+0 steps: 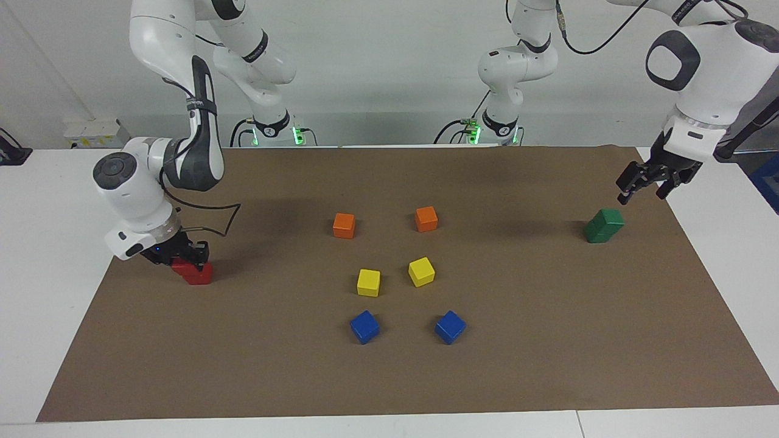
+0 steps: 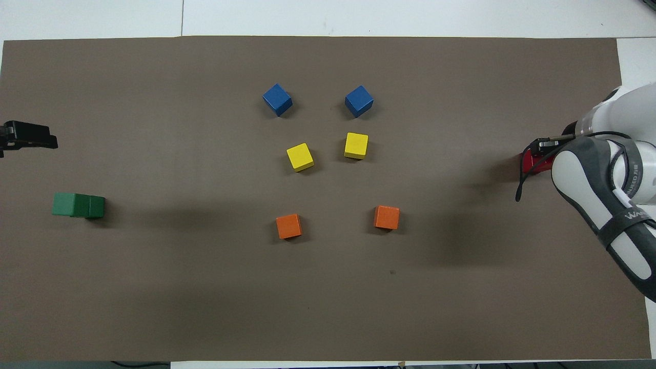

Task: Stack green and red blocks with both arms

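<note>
Two dark green blocks [image 1: 604,225] stand stacked on the brown mat at the left arm's end; they also show in the overhead view [image 2: 78,205]. My left gripper [image 1: 642,193] is open and empty, in the air well above and beside the green stack, and its tip shows in the overhead view [image 2: 31,137]. Two red blocks [image 1: 196,273] sit at the right arm's end, one on the other and slightly offset. My right gripper [image 1: 185,258] is low on them, shut on the upper red block. In the overhead view the red blocks [image 2: 533,163] are mostly hidden by the right arm.
Two orange cubes [image 1: 344,225] [image 1: 426,218], two yellow cubes [image 1: 368,282] [image 1: 421,271] and two blue cubes [image 1: 364,326] [image 1: 450,326] lie in pairs in the middle of the mat [image 1: 548,340]. White table borders the mat.
</note>
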### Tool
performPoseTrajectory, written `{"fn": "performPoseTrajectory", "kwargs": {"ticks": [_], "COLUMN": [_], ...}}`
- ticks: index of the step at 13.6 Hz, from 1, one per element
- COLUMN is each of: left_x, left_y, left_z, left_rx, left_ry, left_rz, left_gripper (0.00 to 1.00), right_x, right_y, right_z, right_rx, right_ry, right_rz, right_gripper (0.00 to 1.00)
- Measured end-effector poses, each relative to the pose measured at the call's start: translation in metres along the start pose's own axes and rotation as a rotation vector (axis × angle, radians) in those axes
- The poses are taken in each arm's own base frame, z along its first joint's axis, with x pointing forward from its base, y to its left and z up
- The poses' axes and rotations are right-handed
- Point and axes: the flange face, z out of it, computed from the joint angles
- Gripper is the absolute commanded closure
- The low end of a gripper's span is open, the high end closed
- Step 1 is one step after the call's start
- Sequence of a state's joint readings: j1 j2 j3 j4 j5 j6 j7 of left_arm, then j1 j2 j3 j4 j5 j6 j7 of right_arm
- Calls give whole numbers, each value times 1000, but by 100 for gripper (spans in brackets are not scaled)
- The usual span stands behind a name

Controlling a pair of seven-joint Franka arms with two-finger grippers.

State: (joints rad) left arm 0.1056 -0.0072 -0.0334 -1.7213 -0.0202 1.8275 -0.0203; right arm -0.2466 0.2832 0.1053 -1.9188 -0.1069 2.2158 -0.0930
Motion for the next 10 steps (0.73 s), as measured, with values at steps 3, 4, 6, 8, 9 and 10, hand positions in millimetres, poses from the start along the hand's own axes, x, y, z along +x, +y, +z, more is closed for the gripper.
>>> {"fn": "performPoseTrajectory", "kwargs": {"ticks": [3,4,6,8,9,10], "left_x": [-4,-7,-15,-21,-23,-25], "left_y": [6,6,6,7,7,9], "left_z": [-25,-30,-36,-43,-47,-51], "left_rx": [-1,0,2,3,3,3], "left_ry": [-37,-60,-114,-125,-120,-114], "left_rz": [-8,-8,-7,-6,-4,-1], "left_gripper": [0,0,0,0,0,0], "right_x": [-2,-2,-2,-2,-3,-3], "right_y": [-1,-1,-1,-1,-2,-2], "right_z": [2,2,3,4,4,4], "right_rx": [1,1,-1,-1,-1,-1], "right_ry": [-4,-3,14,23,23,22], "right_rz": [-1,-1,-1,-2,-2,-2], "right_gripper": [100,100,100,100,100,100]}}
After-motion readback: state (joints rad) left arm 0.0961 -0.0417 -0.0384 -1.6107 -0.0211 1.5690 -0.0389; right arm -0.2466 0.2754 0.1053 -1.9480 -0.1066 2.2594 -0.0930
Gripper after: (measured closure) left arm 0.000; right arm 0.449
